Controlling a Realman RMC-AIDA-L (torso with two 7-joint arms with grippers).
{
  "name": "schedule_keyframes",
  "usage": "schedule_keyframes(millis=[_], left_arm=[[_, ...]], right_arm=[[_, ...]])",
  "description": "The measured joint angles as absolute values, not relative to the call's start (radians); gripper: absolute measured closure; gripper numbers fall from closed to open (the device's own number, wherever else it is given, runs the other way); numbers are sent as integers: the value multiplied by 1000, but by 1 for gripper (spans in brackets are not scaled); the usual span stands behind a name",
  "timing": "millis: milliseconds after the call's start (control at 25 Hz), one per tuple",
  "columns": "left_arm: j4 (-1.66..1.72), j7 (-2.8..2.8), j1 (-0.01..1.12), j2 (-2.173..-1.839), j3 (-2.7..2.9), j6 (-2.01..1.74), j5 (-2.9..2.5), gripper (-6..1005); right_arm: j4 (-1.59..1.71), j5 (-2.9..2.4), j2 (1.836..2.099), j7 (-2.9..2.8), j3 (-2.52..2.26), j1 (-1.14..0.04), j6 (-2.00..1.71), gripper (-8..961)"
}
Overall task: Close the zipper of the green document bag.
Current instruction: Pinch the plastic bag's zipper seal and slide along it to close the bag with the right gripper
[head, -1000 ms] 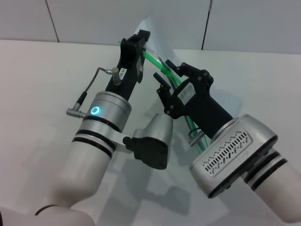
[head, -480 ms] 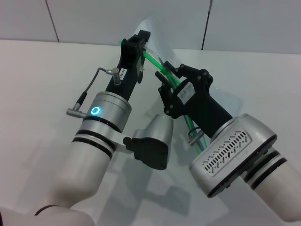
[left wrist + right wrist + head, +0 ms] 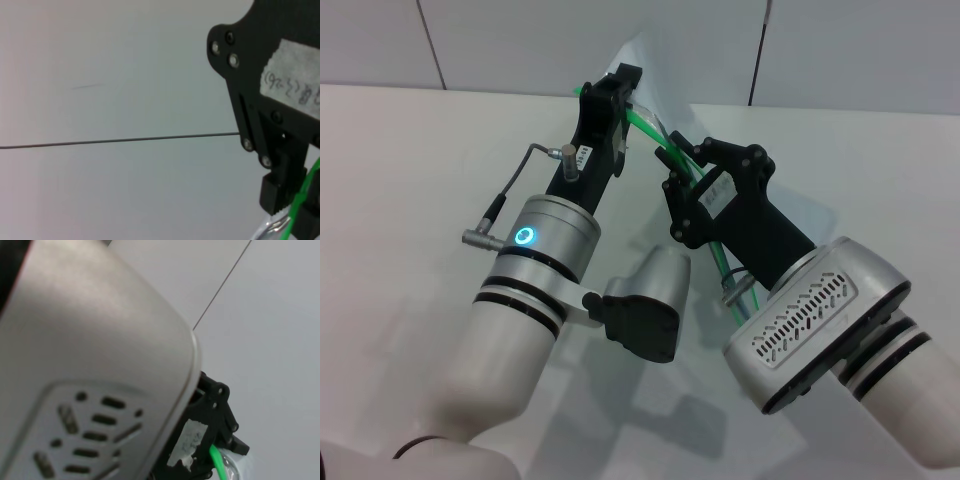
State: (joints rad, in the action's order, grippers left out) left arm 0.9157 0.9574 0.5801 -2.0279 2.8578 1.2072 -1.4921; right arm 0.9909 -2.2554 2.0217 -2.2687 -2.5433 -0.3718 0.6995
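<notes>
Above the white table [image 3: 400,160], between two grippers, one bag [image 3: 638,62] held up off the surface, with one green zipper [image 3: 650,133] along its edge. Long axis slanting from far left near the left gripper [image 3: 618,82] down toward the robot under the right gripper [image 3: 672,170]. Left jaws clamped on the zipper's far end; right jaws narrow around the strip, grip uncertain. Handwriting on white labels on both grippers, unreadable.
</notes>
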Motion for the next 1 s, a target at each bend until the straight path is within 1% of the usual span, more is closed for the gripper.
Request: schedule_keyframes(millis=[80, 480, 1000], left_arm=[[916, 957, 580, -2028, 2858, 1207, -1492, 919], [916, 957, 581, -2028, 2858, 1207, -1493, 916], [917, 998, 579, -2028, 2854, 1214, -1494, 912]], right_arm=[[991, -2255, 2022, -2269, -2543, -372, 700, 769], [991, -2255, 2022, -2269, -2546, -373, 699, 873], [989, -2255, 2022, -2269, -2546, -367, 700, 874]])
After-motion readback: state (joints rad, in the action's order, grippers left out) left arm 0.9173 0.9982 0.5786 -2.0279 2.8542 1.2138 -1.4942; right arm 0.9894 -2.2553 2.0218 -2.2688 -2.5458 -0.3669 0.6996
